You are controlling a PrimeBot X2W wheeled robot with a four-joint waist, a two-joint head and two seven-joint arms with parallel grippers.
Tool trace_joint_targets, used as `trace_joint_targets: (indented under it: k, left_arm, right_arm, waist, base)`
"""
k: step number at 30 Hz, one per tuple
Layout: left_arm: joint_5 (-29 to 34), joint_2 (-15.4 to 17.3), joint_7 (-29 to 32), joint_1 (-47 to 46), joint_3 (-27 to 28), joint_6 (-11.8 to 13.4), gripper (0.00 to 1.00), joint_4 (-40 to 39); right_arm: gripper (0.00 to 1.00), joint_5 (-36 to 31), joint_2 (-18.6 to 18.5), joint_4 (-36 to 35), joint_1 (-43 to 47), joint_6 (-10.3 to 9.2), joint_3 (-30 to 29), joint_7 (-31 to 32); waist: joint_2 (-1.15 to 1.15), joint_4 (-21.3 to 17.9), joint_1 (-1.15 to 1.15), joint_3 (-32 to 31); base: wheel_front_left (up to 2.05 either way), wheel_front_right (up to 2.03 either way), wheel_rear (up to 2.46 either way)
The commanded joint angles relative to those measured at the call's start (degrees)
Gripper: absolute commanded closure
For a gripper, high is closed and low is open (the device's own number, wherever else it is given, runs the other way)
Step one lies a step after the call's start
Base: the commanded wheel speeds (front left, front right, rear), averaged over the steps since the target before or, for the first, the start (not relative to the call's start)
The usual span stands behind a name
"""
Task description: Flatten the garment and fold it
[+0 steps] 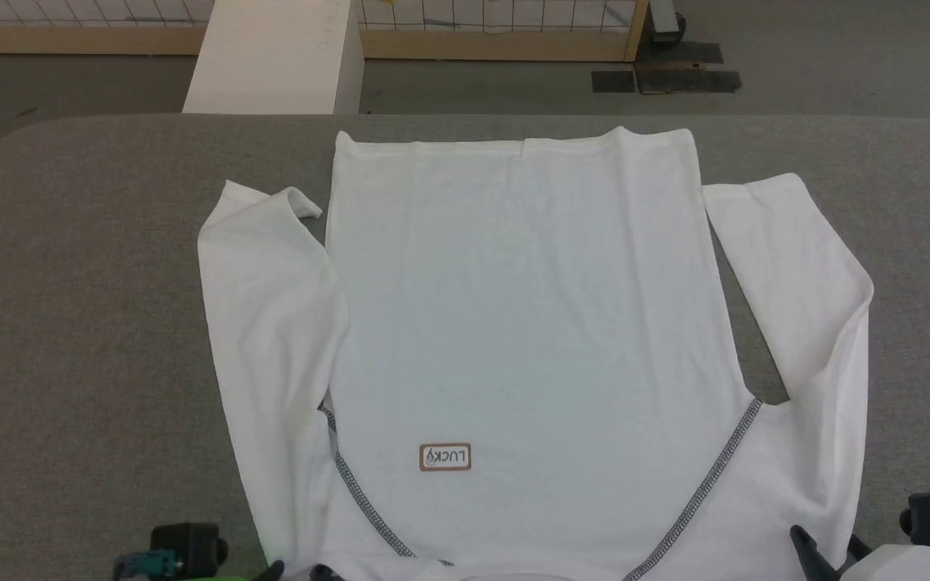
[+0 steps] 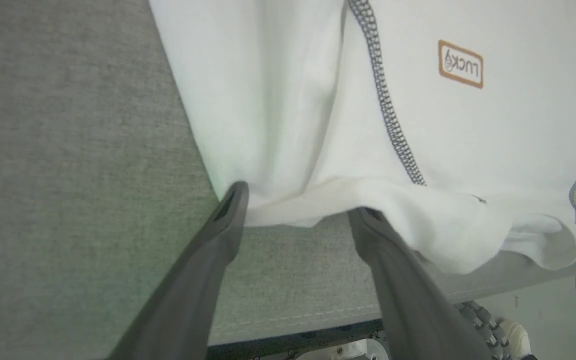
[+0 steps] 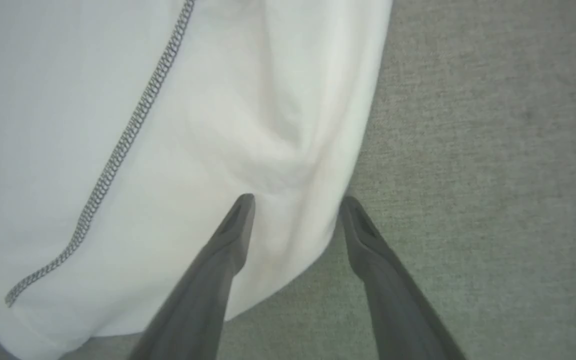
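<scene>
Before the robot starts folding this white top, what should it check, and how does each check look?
1. Left tool open, holding nothing: ok.
2. Right tool open, holding nothing: ok.
3. Garment body spread flat on the table: ok.
4. Sleeve cuff on the robot's left lying flat: not ok, it curls over.
5. Near edge smooth: not ok, it is bunched.

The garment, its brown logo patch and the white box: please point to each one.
garment (image 1: 513, 307), head view, middle of its body panel.
logo patch (image 1: 445, 457), head view, centre of the patch.
white box (image 1: 271, 56), head view, its broad pale face.
</scene>
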Motion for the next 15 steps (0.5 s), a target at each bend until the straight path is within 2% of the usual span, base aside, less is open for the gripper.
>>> trace_joint_targets:
  k: [1, 12, 15]
  left_arm:
    - [0.51, 0.73, -0.65, -0.21, 0.73, 0.55, 0.00, -0.15]
    - [2.28, 4.84, -5.07, 1.42, 6.92, 3.26, 0.00, -7.95]
    - [2.87, 4.72, -9.37, -0.17, 9.29, 2.44, 0.00, -8.70]
  right_arm:
    - [0.00, -0.69, -0.09, -0.59, -0.56, -0.11, -0.05, -1.42]
    - [0.00, -2.86, -0.09, -6.87, -3.03, -0.11, -1.85, -13.05]
    - [0.00, -3.55, -0.08, -7.76, -4.07, -0.11, -1.76, -17.16]
  waist:
    - [0.00, -0.02, 0.01, -0.40]
    - [0.00, -0.50, 0.01, -1.20]
    - [0.00, -0.36, 0.01, -0.46]
  base:
    - [0.00, 0.00, 0.00]
    - [0.00, 0.00, 0.00]
    - [0.00, 0.00, 0.00]
